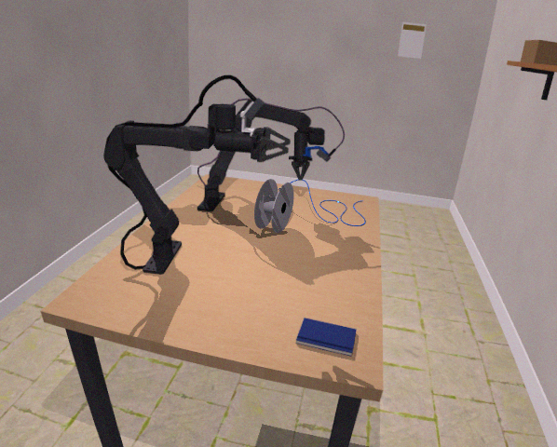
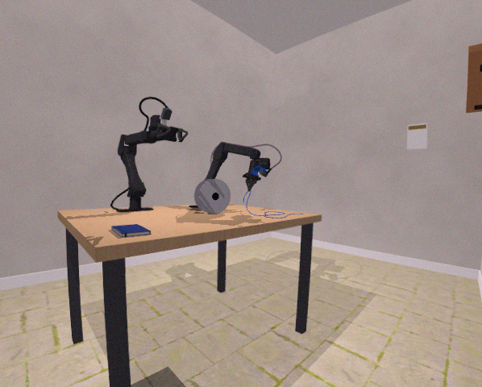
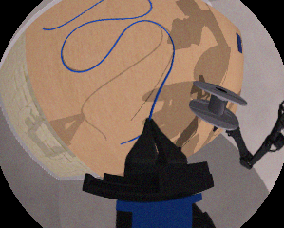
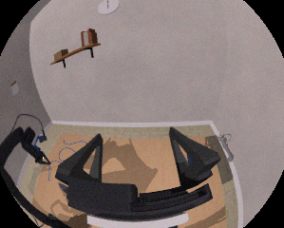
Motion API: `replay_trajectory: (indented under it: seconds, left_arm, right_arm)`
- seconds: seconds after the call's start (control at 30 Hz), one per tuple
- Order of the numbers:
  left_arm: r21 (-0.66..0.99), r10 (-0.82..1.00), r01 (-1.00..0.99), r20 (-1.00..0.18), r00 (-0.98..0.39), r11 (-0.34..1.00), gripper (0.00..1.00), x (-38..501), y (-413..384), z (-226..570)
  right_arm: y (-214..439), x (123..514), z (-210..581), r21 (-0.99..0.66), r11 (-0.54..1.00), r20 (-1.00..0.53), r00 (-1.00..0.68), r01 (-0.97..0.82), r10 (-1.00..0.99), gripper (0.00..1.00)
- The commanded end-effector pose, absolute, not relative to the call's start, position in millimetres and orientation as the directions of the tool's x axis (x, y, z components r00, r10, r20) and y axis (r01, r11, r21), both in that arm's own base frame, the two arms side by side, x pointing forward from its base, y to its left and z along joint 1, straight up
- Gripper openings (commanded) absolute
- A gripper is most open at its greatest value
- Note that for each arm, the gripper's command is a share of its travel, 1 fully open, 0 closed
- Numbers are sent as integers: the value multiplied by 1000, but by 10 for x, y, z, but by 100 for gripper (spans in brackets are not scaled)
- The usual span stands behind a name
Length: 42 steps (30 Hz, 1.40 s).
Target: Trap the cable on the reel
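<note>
The grey reel (image 1: pixel 274 207) (image 2: pixel 212 196) (image 3: pixel 217 106) stands on its two rims on the table (image 1: pixel 245 307). The thin blue cable (image 1: pixel 341 216) (image 2: pixel 270 214) (image 3: pixel 98 32) lies in loops on the table beyond the reel. One end of it rises to my left gripper (image 1: pixel 299 174) (image 2: pixel 248 185) (image 3: pixel 151 125). That gripper is shut on the cable end and hangs just above and beside the reel's far rim. My right gripper (image 1: pixel 278 146) (image 2: pixel 183 134) (image 4: pixel 134 134) is open and empty. It is held level, high above the table, well above the reel.
A blue book (image 1: pixel 326 335) (image 2: pixel 130 230) (image 3: pixel 238 41) lies flat near the table's front edge, far from the arms. Both arm bases stand along the table's far left side. A shelf with a box hangs on the wall.
</note>
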<state>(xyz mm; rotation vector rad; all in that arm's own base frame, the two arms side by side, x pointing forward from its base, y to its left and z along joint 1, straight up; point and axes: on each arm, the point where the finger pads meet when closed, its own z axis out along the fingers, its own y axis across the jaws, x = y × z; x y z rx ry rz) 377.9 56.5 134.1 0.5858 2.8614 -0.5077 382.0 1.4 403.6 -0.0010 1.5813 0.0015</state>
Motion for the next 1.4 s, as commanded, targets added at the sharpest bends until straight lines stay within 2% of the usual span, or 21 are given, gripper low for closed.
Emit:
replay_trajectory:
  seconds: [0.0,0.07,0.1,0.37,0.57,0.63,0.67,0.77,1.07,1.37]
  left_arm:
    - [-359,78,182,-284,-956,915,0,3911,519,1813]
    - [-359,78,182,-284,-956,915,0,3911,519,1813]
    - [-395,-44,75,-284,-958,915,0,3912,520,1856]
    - [-506,-404,-256,-206,-891,823,0,3909,470,2129]
    - [-561,-631,-462,-144,-762,687,0,3898,564,2285]
    - [-561,-631,-462,-144,-762,687,0,3898,564,2285]
    - [-583,-716,-534,-124,-687,613,0,3907,572,2320]
    - [-602,-800,-609,-86,-594,516,0,3899,571,2332]
    - [-646,-960,-732,-9,-279,219,0,3929,617,2369]
    - [-646,-966,-736,-7,-260,203,0,3915,687,2326]
  right_arm:
    - [-6,3846,4004,-2,1000,-1000,-14,7,-2,100]
    - [-6,3846,4004,-2,1000,-1000,-14,7,-2,100]
    - [-6,3846,4004,-2,1000,-1000,-14,7,-2,100]
    - [-6,3846,4004,-2,1000,-1000,-14,7,-2,100]
    - [-6,3846,4004,-2,1000,-1000,-14,7,-2,100]
    - [-6,3846,4004,-2,1000,-1000,-14,7,-2,100]
    - [-6,3846,4004,-2,1000,-1000,-14,7,-2,100]
    - [-6,3846,4004,-2,1000,-1000,-14,7,-2,100]
    - [-6,3846,4004,-2,1000,-1000,-14,7,-2,100]
    - [-6,3846,4004,-2,1000,-1000,-14,7,-2,100]
